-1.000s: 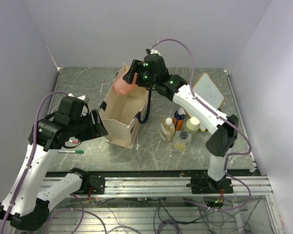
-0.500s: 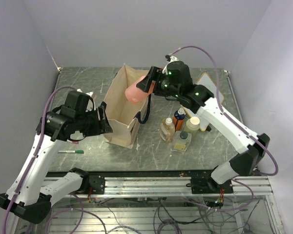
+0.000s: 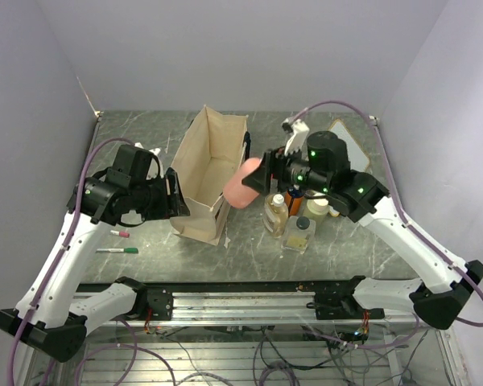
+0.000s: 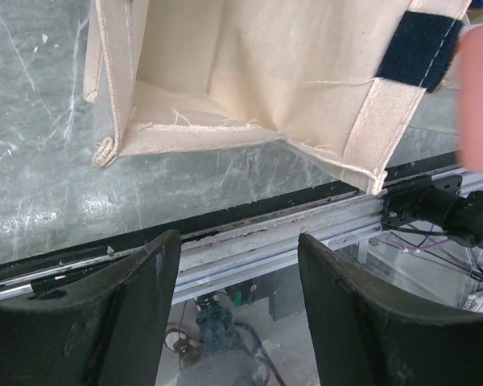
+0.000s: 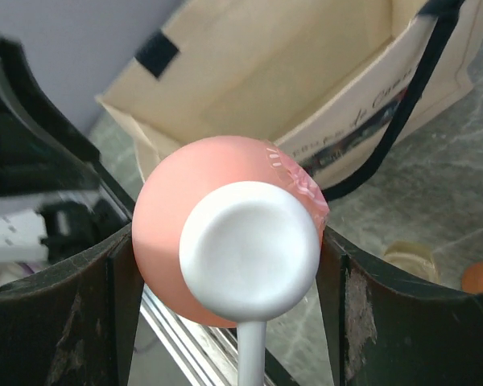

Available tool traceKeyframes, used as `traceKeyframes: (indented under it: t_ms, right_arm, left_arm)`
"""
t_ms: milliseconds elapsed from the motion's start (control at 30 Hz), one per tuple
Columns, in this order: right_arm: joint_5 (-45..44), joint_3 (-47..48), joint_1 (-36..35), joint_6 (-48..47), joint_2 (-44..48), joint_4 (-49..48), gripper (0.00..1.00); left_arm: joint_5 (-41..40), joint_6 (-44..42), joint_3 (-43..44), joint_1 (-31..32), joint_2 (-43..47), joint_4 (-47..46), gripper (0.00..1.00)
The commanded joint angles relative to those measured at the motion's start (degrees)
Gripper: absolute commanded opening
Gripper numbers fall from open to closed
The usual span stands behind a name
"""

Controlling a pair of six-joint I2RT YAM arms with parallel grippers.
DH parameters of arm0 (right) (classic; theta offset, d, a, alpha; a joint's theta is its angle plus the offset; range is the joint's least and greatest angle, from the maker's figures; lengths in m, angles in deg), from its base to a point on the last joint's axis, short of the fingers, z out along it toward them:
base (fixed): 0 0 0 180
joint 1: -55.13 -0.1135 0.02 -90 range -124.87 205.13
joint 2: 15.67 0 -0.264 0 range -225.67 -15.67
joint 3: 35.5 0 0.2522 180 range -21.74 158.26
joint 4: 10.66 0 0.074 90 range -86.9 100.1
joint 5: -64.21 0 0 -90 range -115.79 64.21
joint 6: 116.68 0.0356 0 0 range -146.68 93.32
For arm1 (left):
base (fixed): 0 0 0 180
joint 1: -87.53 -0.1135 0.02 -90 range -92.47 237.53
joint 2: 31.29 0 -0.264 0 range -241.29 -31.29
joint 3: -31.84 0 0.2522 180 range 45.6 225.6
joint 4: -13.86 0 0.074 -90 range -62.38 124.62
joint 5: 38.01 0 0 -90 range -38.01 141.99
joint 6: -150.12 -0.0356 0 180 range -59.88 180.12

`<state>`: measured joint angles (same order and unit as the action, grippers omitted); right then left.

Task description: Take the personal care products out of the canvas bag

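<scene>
The beige canvas bag (image 3: 209, 173) stands open mid-table; it also shows in the left wrist view (image 4: 249, 72) and in the right wrist view (image 5: 306, 72). My right gripper (image 3: 258, 178) is shut on the pink bottle (image 3: 241, 183) with the white cap (image 5: 249, 248), held in the air just right of the bag. Three other bottles stand right of it: clear yellowish (image 3: 276, 214), orange dark-capped (image 3: 295, 195), clear squarish (image 3: 299, 233), plus a pale wide-lidded one (image 3: 317, 206). My left gripper (image 3: 174, 201) is open and empty beside the bag's left front corner.
A red marker (image 3: 119, 233) and a green marker (image 3: 117, 250) lie left of the bag. A wood-framed whiteboard (image 3: 350, 145) lies at the back right, partly behind my right arm. The metal rail (image 3: 241, 293) runs along the near table edge.
My right gripper carried the pink bottle from above the bag's far rim down and right, out beside the bag. My left arm shifted slightly toward the bag.
</scene>
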<state>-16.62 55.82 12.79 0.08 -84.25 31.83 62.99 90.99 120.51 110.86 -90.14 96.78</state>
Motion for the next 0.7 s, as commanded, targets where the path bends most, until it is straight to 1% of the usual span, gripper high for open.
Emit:
traceKeyframes:
  t_ms: [0, 67, 233, 400, 533, 667]
  right_arm:
    - [2.8, -3.8, -2.8, -7.9, 0.9, -4.2, 0.00]
    - [0.0, -7.3, -5.6, -10.0, 1.3, -5.4, 0.00]
    - [-7.0, -16.6, -11.4, -13.6, 2.0, -13.3, 0.00]
    - [-15.8, -25.5, -15.9, -17.6, 0.0, -23.8, 0.00]
    - [-22.8, -30.0, -18.4, -20.6, -1.7, -29.9, 0.00]
    - [-23.6, -33.3, -19.3, -21.3, -3.5, -33.0, 0.00]
  left_arm:
    - [2.3, -0.6, 0.3, -0.1, -0.3, -1.6, 0.70]
    - [1.8, -0.5, 0.8, -0.1, -0.3, -1.1, 0.70]
    - [0.9, 0.1, 1.4, -0.1, 0.0, -0.2, 0.70]
    - [0.2, 0.6, 1.8, -0.2, 0.0, 0.4, 0.70]
    - [-0.4, 0.9, 3.4, -0.1, -0.3, 1.2, 0.70]
    - [-1.1, 0.9, 4.6, -0.1, -0.6, 1.9, 0.71]
